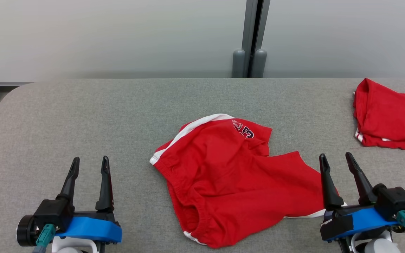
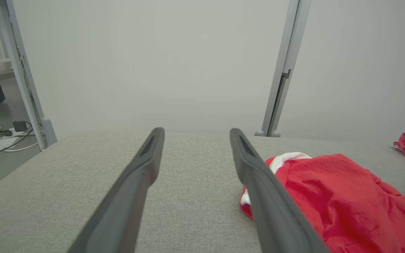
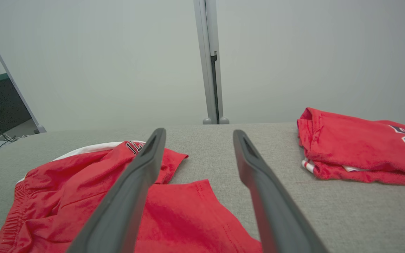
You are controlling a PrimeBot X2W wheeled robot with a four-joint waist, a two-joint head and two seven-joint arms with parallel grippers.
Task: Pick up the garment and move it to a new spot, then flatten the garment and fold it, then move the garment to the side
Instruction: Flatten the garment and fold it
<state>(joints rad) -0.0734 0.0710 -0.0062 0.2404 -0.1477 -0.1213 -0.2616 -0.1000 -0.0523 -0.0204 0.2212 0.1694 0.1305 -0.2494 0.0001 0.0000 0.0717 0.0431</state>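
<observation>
The garment (image 1: 230,175) is a pair of red shorts with white side stripes, lying crumpled on the grey padded table (image 1: 83,116) near its middle. It also shows in the left wrist view (image 2: 346,196) and the right wrist view (image 3: 83,189). My left gripper (image 1: 90,163) stands open at the lower left, well apart from the cloth, nothing between its fingers. My right gripper (image 1: 336,160) is open at the lower right, its base over the shorts' right hem; nothing is held.
A second red garment (image 1: 389,116), folded, lies at the table's far right edge, also in the right wrist view (image 3: 360,147). A grey wall with a vertical post (image 1: 253,38) stands behind the table. Bare padding stretches left of the shorts.
</observation>
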